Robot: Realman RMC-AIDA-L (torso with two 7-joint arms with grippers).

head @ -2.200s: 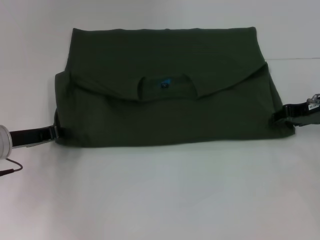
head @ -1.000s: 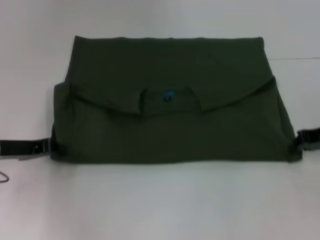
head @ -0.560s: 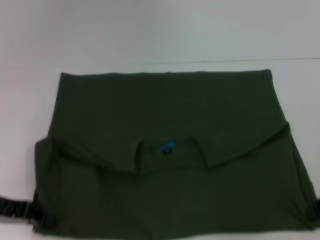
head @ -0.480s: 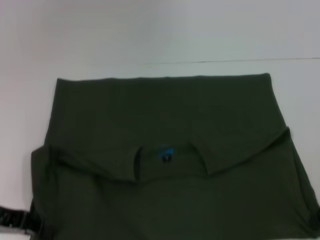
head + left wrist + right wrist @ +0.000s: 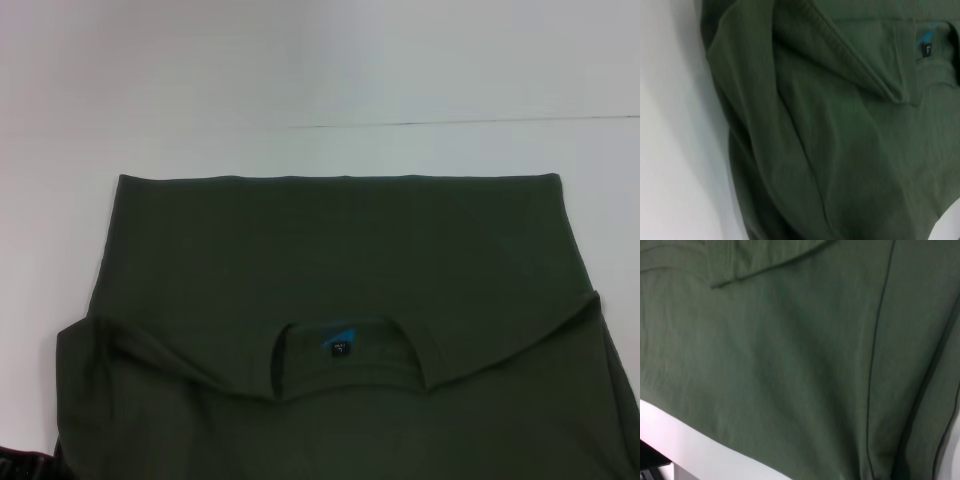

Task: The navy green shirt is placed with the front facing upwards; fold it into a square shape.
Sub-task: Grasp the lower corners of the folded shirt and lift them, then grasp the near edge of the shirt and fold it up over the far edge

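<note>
On the white table (image 5: 300, 70), the soft navy green shirt (image 5: 330, 250) lies folded, broad; both grippers nearly shut.

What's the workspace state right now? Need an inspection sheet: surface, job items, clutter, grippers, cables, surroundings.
Surface: white table, with a thin dark seam line across it beyond the cloth.
Job's things: navy green shirt lies partly folded, its collar and blue neck label facing up on top; its near edge runs out of the head view.
Clutter: nothing seen.
Grippers: both nearly shut; a dark part of the left arm sits at the head view's near left corner; right arm not in head view.
Cables: nothing seen.
Surroundings: a dark object and grey parts seen beyond the table's edge.
</note>
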